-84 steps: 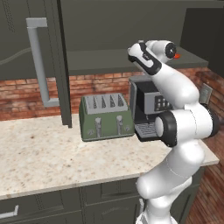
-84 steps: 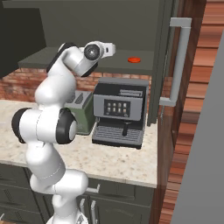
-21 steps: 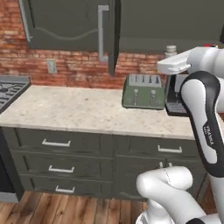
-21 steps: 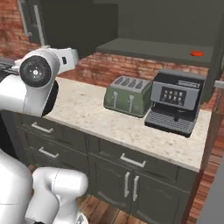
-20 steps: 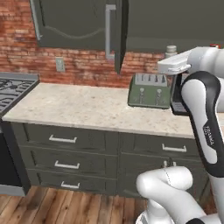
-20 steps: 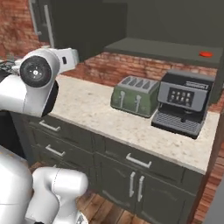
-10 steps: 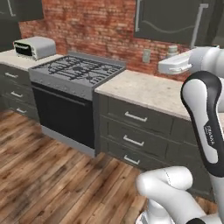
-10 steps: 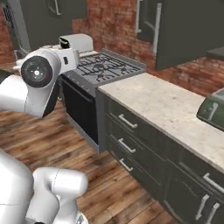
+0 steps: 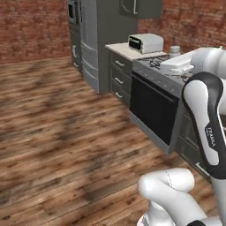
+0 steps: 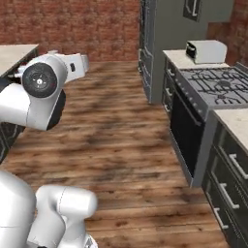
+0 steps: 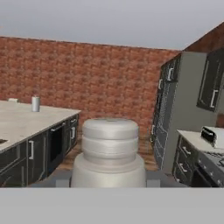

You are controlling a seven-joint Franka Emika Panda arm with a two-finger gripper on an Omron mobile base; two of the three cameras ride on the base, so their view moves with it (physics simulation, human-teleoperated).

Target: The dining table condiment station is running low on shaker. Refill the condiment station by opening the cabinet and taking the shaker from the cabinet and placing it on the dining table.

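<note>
Shaker [image 11: 110,151] held between the gripper [image 11: 109,179] fingers, upright, close to the hand camera, cap up. Arm raised over wood floor [image 9: 62,128]. Stove [image 10: 220,87] along the right wall, toaster oven [image 10: 206,51] on the counter corner beyond it, fridge [image 9: 95,39] further along. Stone-topped counter [image 11: 22,120] at left carries a small canister [image 11: 35,104] near its far edge.

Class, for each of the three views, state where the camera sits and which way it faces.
Left base view: behind the arm, to its left; faces the wood floor and stove; arm at right.
Right base view: behind, to its right; same floor; arm at left.
Hand view: on the hand; faces the brick wall past the shaker in the claw.
Shared: both base views show stove and toaster oven.
</note>
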